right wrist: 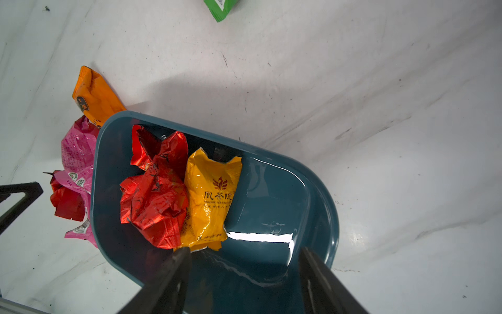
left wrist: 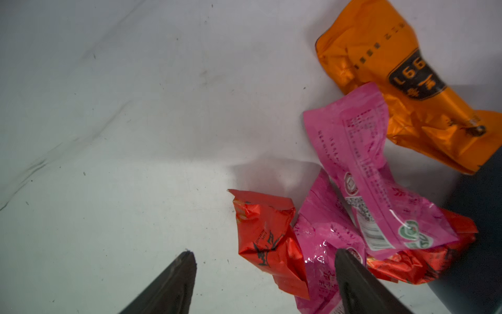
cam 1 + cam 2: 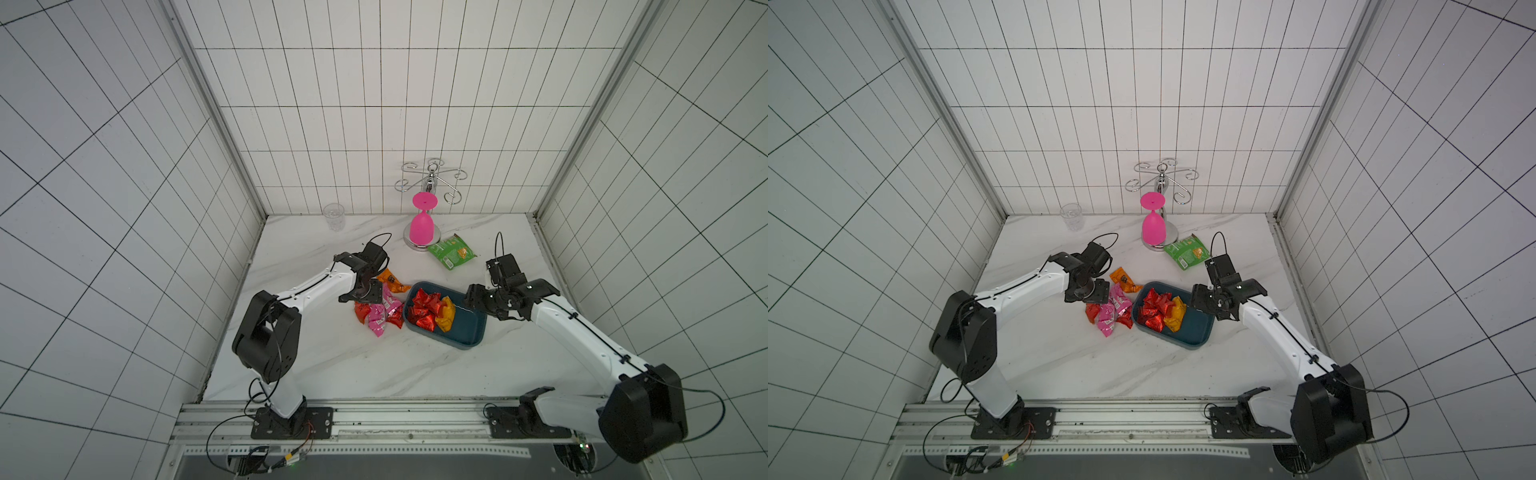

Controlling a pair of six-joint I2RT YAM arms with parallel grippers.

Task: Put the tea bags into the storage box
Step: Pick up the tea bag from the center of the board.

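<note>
Red foil tea bags [image 1: 154, 190] sit heaped in the storage box [image 1: 271, 206], with one yellow sachet [image 1: 212, 195] touching them. All are at the box end toward the left arm; the rest of the floor is bare. The box is dark teal and lies flat on the white marble table [image 3: 332, 365], about mid-table.

Just outside that same end is a loose heap:
- Two pink sachets [image 2: 366, 168] overlap.
- A red sachet [image 2: 266, 236] lies partly under them, and more red foil pokes out by the box wall.
- An orange sachet [image 2: 394, 68] lies on the far side, its end at the box corner.

The left gripper [image 2: 264, 254] hangs over this heap, jaws spread wide, nothing clamped. The right gripper [image 1: 244, 251] is above the bare end of the box, jaws apart and empty.

Further back are a green snack packet [image 3: 452, 251], a pink goblet [image 3: 422, 226] upside down at a chrome rack [image 3: 430, 183], and a clear tumbler [image 3: 333, 216] by the back wall.
</note>
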